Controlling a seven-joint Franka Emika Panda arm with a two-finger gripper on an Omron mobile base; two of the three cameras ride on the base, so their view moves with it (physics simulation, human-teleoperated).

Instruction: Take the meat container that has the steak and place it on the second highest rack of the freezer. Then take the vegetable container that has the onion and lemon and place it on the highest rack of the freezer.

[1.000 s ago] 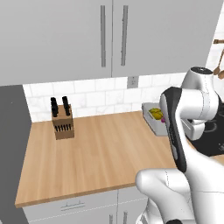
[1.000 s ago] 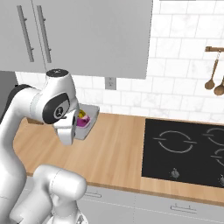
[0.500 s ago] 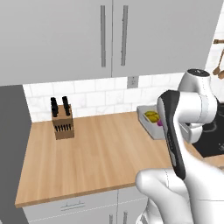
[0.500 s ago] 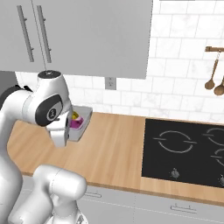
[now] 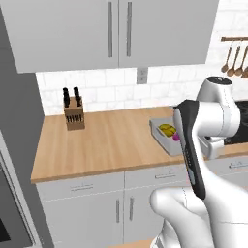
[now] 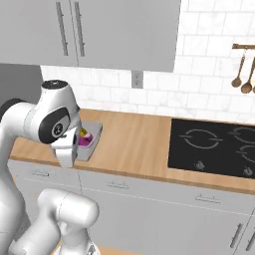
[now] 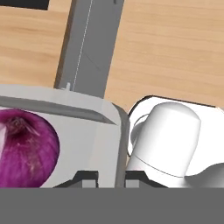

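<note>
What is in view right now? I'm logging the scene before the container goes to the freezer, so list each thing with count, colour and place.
vegetable container: one, grey, held above the counter near its front edge, gripped by its wall
lemon: one, yellow, inside the container
onion: one, purple, inside the container beside the lemon
knife block: one, wooden with dark handles, at the back of the counter
counter: one, light wood
cooktop: one, black, set in the counter
wooden spoons: several, brown, hanging on the tiled wall
wall cabinets: grey, above the counter
gripper: one, dark fingertips, shut on the container's wall

Knife block (image 5: pixel 74 112) on wooden counter (image 5: pixel 111 143)
</note>
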